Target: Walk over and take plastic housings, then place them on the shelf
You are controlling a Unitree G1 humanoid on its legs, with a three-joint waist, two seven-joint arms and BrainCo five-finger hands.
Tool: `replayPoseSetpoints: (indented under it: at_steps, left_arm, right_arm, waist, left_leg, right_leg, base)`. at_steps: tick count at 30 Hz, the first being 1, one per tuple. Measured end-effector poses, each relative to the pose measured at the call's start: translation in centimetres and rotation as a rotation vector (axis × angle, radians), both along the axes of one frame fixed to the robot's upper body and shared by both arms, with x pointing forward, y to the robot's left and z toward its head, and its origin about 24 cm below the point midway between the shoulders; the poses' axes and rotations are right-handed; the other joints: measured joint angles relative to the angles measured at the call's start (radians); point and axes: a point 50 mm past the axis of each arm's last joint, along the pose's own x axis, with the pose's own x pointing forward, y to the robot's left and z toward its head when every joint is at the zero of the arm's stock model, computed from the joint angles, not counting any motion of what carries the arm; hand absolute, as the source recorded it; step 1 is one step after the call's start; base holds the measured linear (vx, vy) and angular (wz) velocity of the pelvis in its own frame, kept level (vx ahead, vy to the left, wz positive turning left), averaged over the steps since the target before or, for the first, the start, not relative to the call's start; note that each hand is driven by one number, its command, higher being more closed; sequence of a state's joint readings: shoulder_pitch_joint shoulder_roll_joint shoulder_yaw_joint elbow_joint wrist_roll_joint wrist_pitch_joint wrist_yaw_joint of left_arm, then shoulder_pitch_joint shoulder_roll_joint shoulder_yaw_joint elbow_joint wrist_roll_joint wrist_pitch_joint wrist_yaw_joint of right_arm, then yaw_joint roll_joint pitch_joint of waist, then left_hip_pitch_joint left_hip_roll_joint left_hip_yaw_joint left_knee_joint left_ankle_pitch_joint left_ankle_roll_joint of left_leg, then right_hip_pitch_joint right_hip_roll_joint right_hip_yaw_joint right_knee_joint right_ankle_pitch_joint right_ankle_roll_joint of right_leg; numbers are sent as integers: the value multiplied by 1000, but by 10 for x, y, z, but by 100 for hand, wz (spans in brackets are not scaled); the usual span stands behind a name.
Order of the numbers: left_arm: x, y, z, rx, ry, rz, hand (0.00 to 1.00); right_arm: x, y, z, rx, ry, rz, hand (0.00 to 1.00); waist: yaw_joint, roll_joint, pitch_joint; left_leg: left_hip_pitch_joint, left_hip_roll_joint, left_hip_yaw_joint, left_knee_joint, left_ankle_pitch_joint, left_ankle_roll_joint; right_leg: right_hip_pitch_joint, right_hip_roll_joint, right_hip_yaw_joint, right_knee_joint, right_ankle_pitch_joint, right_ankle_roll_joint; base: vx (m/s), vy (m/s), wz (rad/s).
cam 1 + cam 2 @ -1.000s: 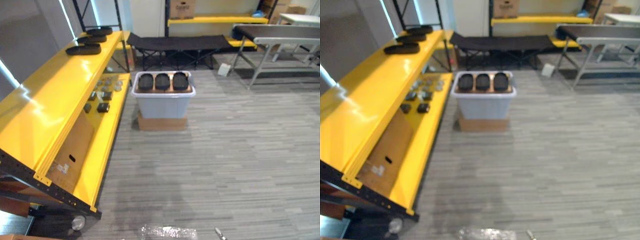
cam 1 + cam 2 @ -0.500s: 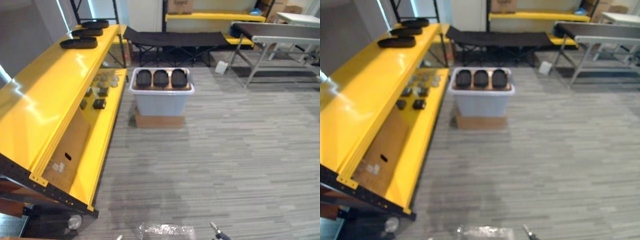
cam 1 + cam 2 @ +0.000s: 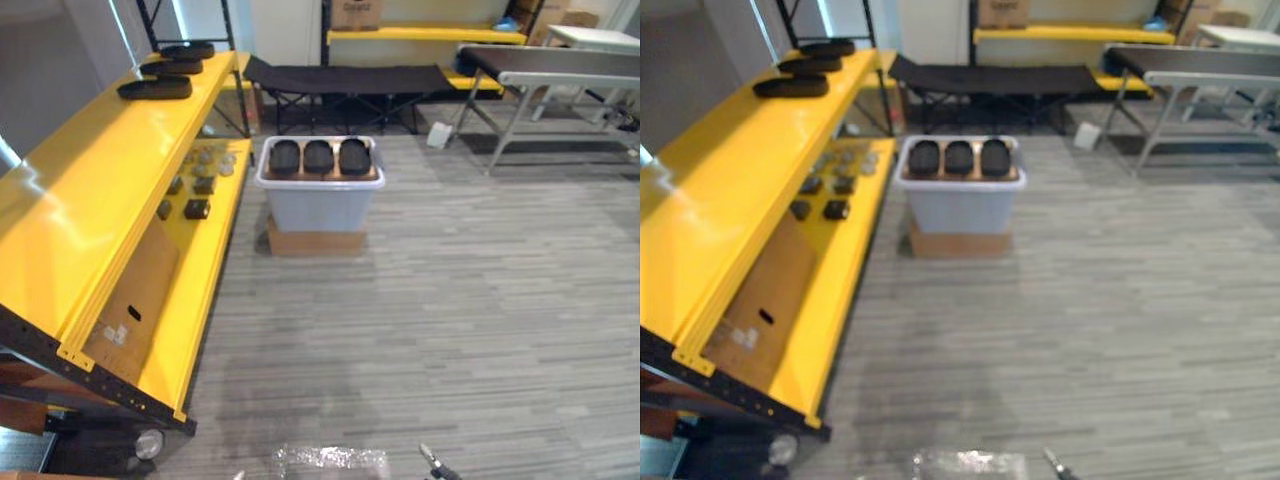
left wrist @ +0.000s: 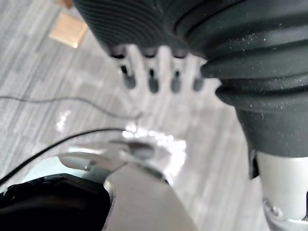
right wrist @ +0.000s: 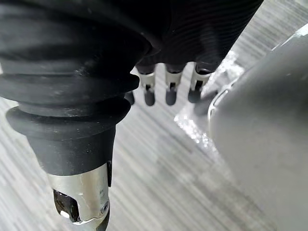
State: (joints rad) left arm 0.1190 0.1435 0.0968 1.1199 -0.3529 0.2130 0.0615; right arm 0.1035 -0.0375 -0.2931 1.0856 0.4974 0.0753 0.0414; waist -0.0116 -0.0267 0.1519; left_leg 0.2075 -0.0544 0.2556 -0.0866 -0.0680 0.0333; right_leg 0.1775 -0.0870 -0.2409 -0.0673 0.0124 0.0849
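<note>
Three black plastic housings lie side by side in a pale grey bin that stands on a flat cardboard box some way ahead on the floor. Beside it on the left runs a long yellow shelf; three more black housings rest at the far end of its top level. My left hand hangs over the grey floor with straight fingers and holds nothing. My right hand hangs the same way, fingers relaxed and empty. Both hands are far from the bin.
Small dark parts and a cardboard sheet lie on the shelf's lower level. A black folding cot stands behind the bin, a grey metal table at the back right. Clear plastic wrap lies on the floor near me.
The whole picture has shifted slightly, so the camera moved; the bin and the shelf stay put. A thin pale tip is still at the bottom edge.
</note>
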Motion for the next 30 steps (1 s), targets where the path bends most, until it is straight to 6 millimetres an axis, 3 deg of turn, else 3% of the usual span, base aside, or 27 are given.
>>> replayPoseSetpoints:
  at_steps: [3,5,7,8,9,11,13,15,19,20,21,23,24,26,27,29,30]
  left_arm:
    - [1,1,0,8,-12,-9,0]
    - [2,0,0,10,-11,-31,0]
    - [5,-2,0,20,-10,-80,0]
    - [8,0,1,30,-14,-90,0]
    - [8,5,2,52,-14,-91,0]
    - [11,12,4,89,-38,-71,0]
    - [14,12,4,98,-64,-30,0]
    - [16,11,5,91,-98,56,0]
    - [35,6,9,72,-216,205,0]
    - [37,-1,9,59,-238,254,0]
    - [38,-6,10,54,-252,273,0]
    - [47,-14,11,34,-283,293,0]
    - [49,-19,11,22,-292,313,0]
    - [49,-23,11,14,-285,328,0]
    - [50,-26,11,10,-285,307,0]
    - [53,-26,11,11,-295,290,0]
    - [53,-27,11,12,-298,287,0]
  right_arm:
    - [1,2,0,4,-4,-3,0]
    - [2,2,0,5,-10,-14,0]
    - [8,-5,2,2,-33,-69,0]
    - [9,-6,3,2,-42,-81,0]
    - [6,-4,2,18,-38,-88,0]
    - [-2,1,0,40,-15,-106,0]
    - [-15,3,-2,49,17,-147,0]
    - [-37,4,-5,54,79,-154,0]
    - [-60,6,-6,76,147,-141,0]
    - [-62,2,-6,75,149,-145,0]
    - [-62,-3,-5,62,141,-125,0]
    - [-54,-9,-4,39,123,-82,0]
    - [-38,-19,-1,3,88,-50,0]
    - [-22,-26,1,-27,45,-33,0]
    - [-7,-31,4,-56,1,-29,0]
    - [11,-33,8,-71,-62,-37,0]
    - [25,-34,12,-82,-111,-42,0]
  waist:
    - [2,-5,3]
    - [-2,-7,12]
    - [-4,6,45]
    - [-5,9,54]
    - [-9,-6,63]
    - [-5,-35,70]
    - [-6,-34,72]
    - [-6,-28,74]
    - [-5,-21,71]
    - [-10,-2,59]
    - [-14,19,48]
    - [-4,43,43]
    - [3,75,67]
    - [9,86,81]
    - [22,86,81]
    - [32,85,81]
    - [33,85,81]
  left_leg:
    - [1,-3,0,-1,-6,-6]
    - [2,-3,-1,-1,-15,-1]
    - [37,9,0,4,-25,27]
    - [52,10,0,5,-24,28]
    - [63,11,0,5,-29,28]
    - [76,16,1,5,-39,13]
    - [78,38,5,18,-52,-9]
    - [73,75,17,87,-108,-66]
    - [71,119,18,179,-217,-115]
    - [69,158,19,222,-249,-142]
    - [23,213,2,359,-282,-171]
    - [-145,302,-7,709,-245,-148]
    - [-262,371,-7,937,-236,-145]
    - [-311,364,0,965,-237,-147]
    - [-331,307,17,864,-235,-149]
    - [-358,249,38,709,-222,-141]
    - [-380,205,34,544,-179,-130]
  right_leg:
    - [4,-4,-4,0,-5,0]
    - [-51,-24,-6,136,-71,14]
    - [-217,-65,-3,520,-119,20]
    - [-249,-77,-5,587,-144,5]
    - [-280,-94,-6,614,-181,1]
    - [-307,-107,-9,548,-182,9]
    - [-333,-101,-10,449,-153,14]
    - [-332,-94,-3,349,-74,7]
    - [-333,-74,1,339,-59,-15]
    - [-324,-46,-4,355,-73,-34]
    - [-303,-11,-20,355,-62,-29]
    - [-264,27,-50,320,-87,-60]
    - [-179,61,-63,263,-69,-86]
    - [-90,67,-68,214,-61,-101]
    - [-27,50,-67,173,-61,-101]
    - [18,38,-63,129,-65,-94]
    - [38,34,-61,108,-72,-83]
  base:
    - [-1,-9,2]
    - [-16,18,3]
    - [22,63,-5]
    - [65,44,1]
    - [100,63,6]
    - [106,40,1]
    - [147,-3,-7]
    - [200,-45,-13]
    - [286,-198,-10]
    - [354,-296,21]
    - [378,-340,36]
    - [367,-347,26]
    - [465,-378,7]
    - [434,-282,0]
    - [293,-125,-12]
    - [310,-76,-19]
    - [414,15,-15]
